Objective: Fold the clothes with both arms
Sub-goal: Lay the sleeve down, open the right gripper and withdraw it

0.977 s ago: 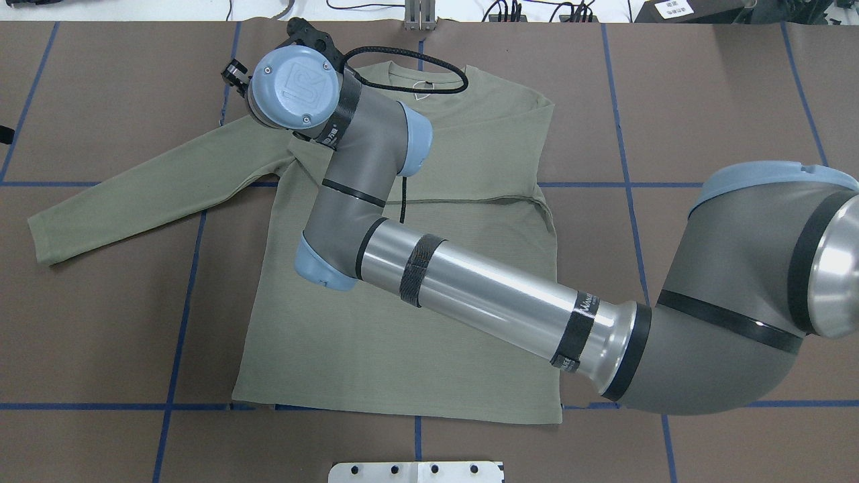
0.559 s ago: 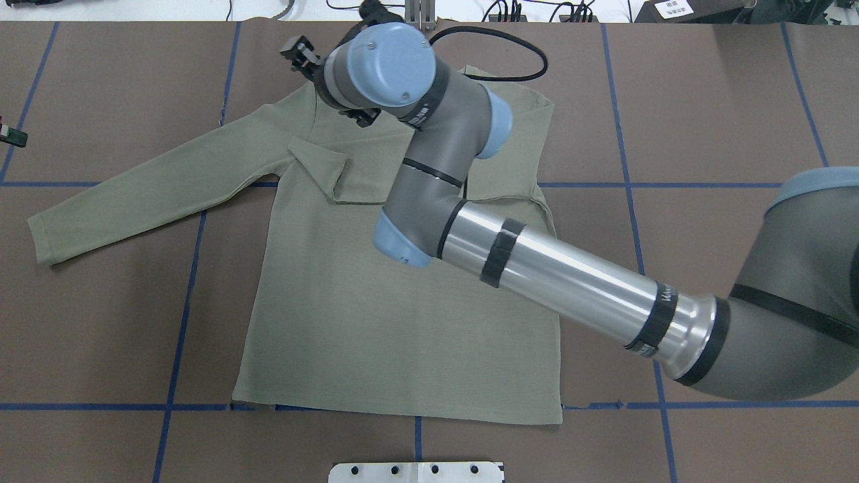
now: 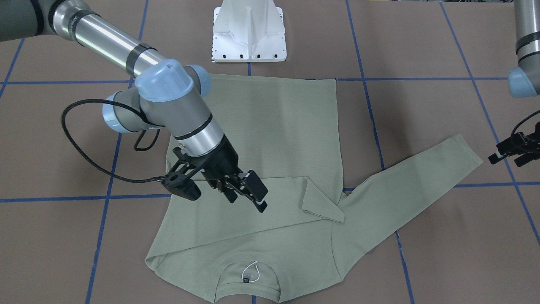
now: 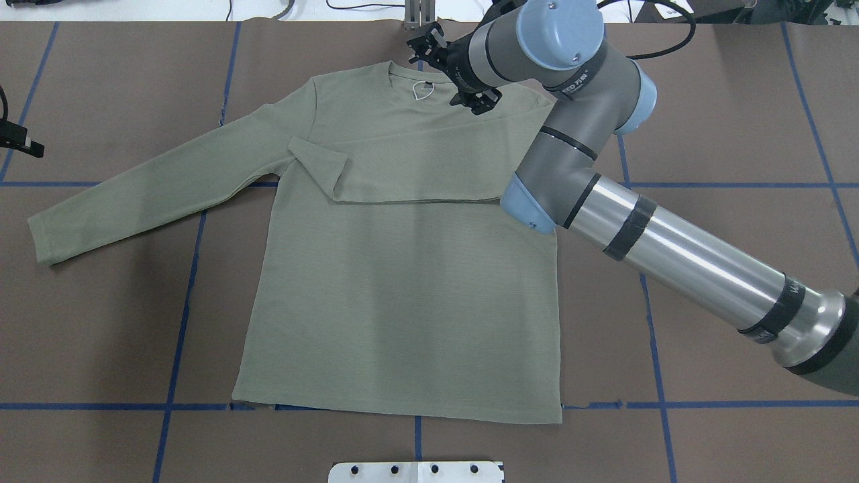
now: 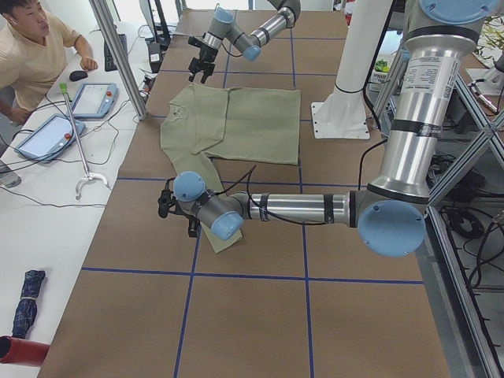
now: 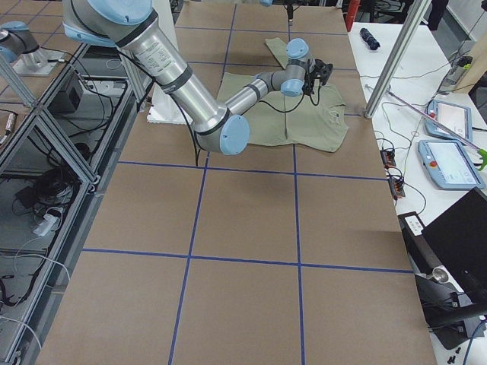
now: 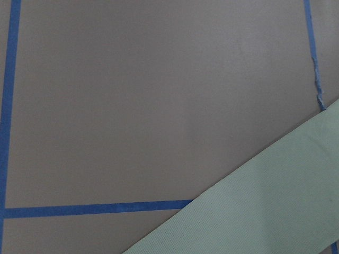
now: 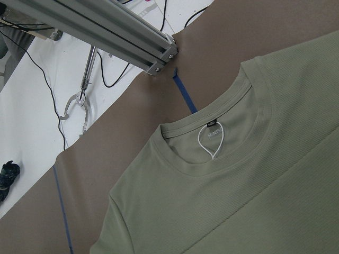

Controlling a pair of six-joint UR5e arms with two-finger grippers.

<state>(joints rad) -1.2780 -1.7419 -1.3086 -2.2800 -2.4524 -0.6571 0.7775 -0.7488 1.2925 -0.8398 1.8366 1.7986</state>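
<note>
The pale green shirt (image 4: 402, 302) lies flat on the brown table (image 4: 738, 100), collar (image 4: 402, 77) at the far side from the robot and hem at the near side, just as it lay a second ago. What has changed most is the right arm (image 4: 684, 258). Its wrist then hung over the shirt's left shoulder, and it has since swung right to the collar. The right gripper (image 3: 247, 196) now hovers over the shirt by the collar, its fingers spread apart with no cloth between them. With the arm out of the way, most of the folded right sleeve (image 4: 416, 161) shows. It lies across the chest with its cuff (image 4: 321, 168) doubled back by the left armpit, where it already lay 0.6 s ago. The left sleeve (image 4: 134, 194) stretches out flat to the left. The left gripper (image 3: 512, 151) hangs just beyond that sleeve's end, lower than before; its fingers are parted.
</note>
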